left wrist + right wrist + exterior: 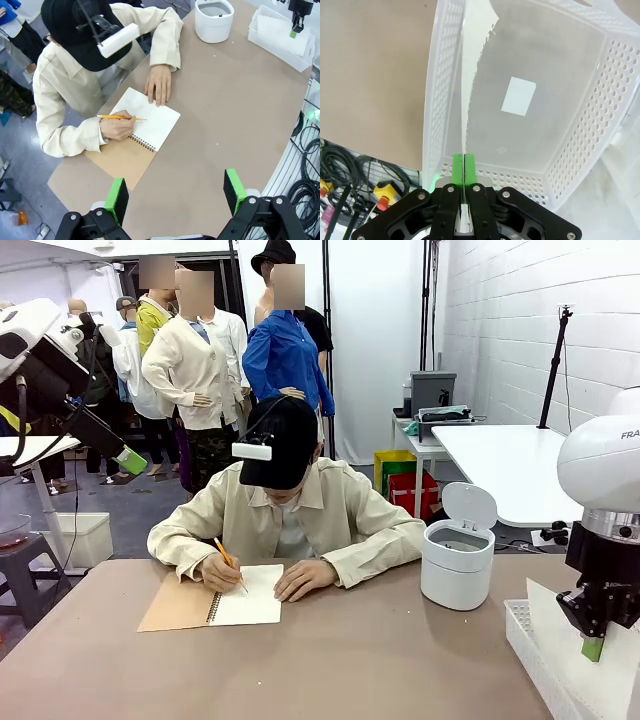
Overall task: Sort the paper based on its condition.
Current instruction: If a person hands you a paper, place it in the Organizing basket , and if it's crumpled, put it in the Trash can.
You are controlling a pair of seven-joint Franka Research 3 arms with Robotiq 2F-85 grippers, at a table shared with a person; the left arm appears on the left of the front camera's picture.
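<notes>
One sheet of paper point(477, 35) pinched edge-on between pads of closed right gripper point(464, 167), hanging into white perforated basket point(615, 100) at near right corner of table point(350, 660). Left gripper point(175, 187) spread wide, holding nothing, high above near edge. At far edge, person's hand point(117, 127) with pencil point(117, 117) on open notebook point(157, 117).

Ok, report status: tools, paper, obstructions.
Right tool shut on paper sheet, over white basket. Left tool open, high above table. Person writing in notebook; nothing blocking basket.
</notes>
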